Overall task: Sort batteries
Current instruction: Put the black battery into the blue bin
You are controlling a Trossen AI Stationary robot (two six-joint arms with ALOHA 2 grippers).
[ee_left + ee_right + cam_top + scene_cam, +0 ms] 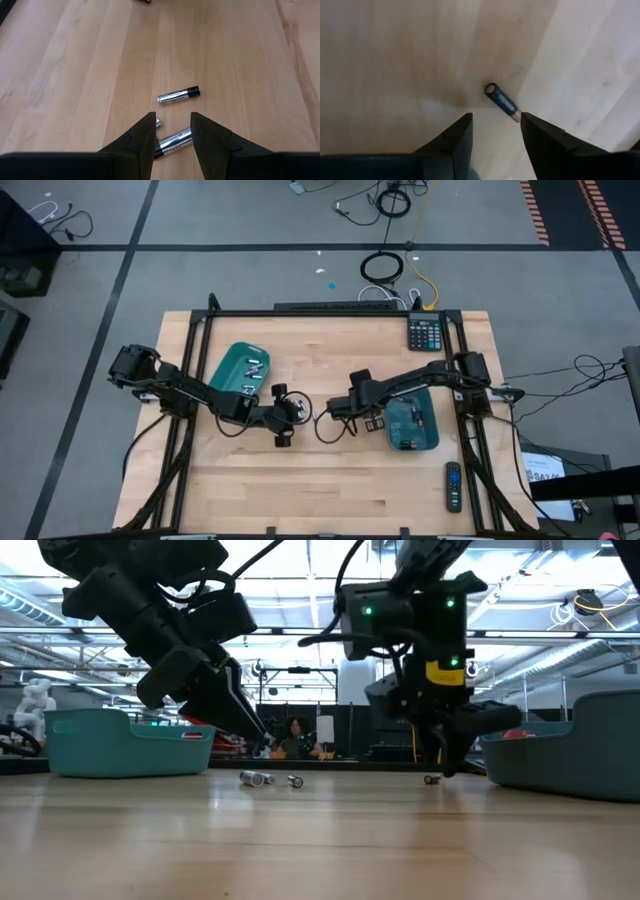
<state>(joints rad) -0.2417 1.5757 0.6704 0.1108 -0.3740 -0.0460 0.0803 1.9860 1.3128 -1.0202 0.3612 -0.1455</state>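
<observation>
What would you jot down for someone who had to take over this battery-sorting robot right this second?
Left gripper: open, low over the table's middle, straddling a silver battery; a second silver battery lies just beyond it.
Right gripper: open, empty, poised over a dark battery lying loose on the wood.
Done: the left teal tray already holds silvery cells, and the right teal tray holds some items too small to identify.
Left: at least these three loose batteries. A likely next step is closing each gripper on its battery and carrying it to a tray.
</observation>
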